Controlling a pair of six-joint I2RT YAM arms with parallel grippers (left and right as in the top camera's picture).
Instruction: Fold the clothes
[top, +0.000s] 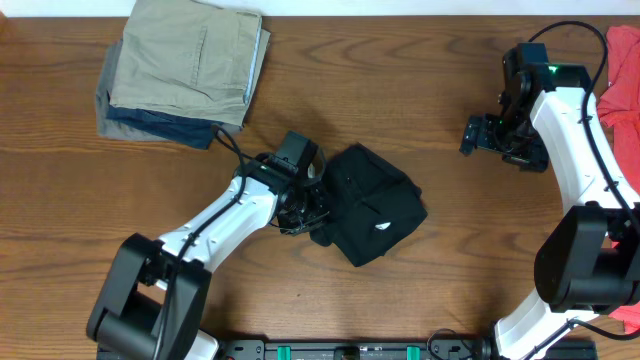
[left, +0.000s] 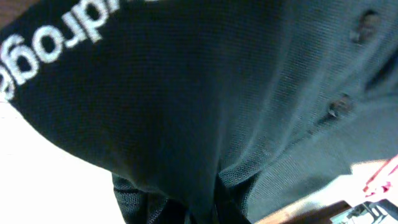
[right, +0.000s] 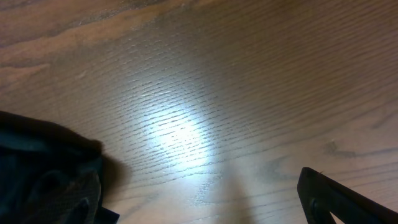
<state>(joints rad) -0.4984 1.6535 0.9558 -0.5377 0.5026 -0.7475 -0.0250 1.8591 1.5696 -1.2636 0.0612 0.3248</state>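
The shirt (top: 375, 205) lies as a compact, roughly square bundle near the middle of the table (top: 420, 60), slightly toward the front edge. My left gripper (top: 303, 207) sits at the bundle's left edge with its jaws pressed together. Its wrist view is filled with black cloth, white lettering (left: 50, 43) and two buttons (left: 341, 104), so I cannot tell whether a fold is pinched or the jaws merely rest against it. My right gripper (top: 478, 135) is spread wide over bare wood toward the right edge, well apart from the shirt.

The folding looks nearly complete. Recommended procedure:

1. Verify the hold with a small lift. If only one layer rises, release it and take the whole edge.
2. Keep any movement low and slow, because soft cloth slides and the stacked layers could open.
3. Bring the right gripper to the bundle's right edge to steady it before smoothing or tucking.
4. Stay clear of the pile of folded clothes (top: 190, 60) at the back left corner and the red garment (top: 622, 70) at the right edge.
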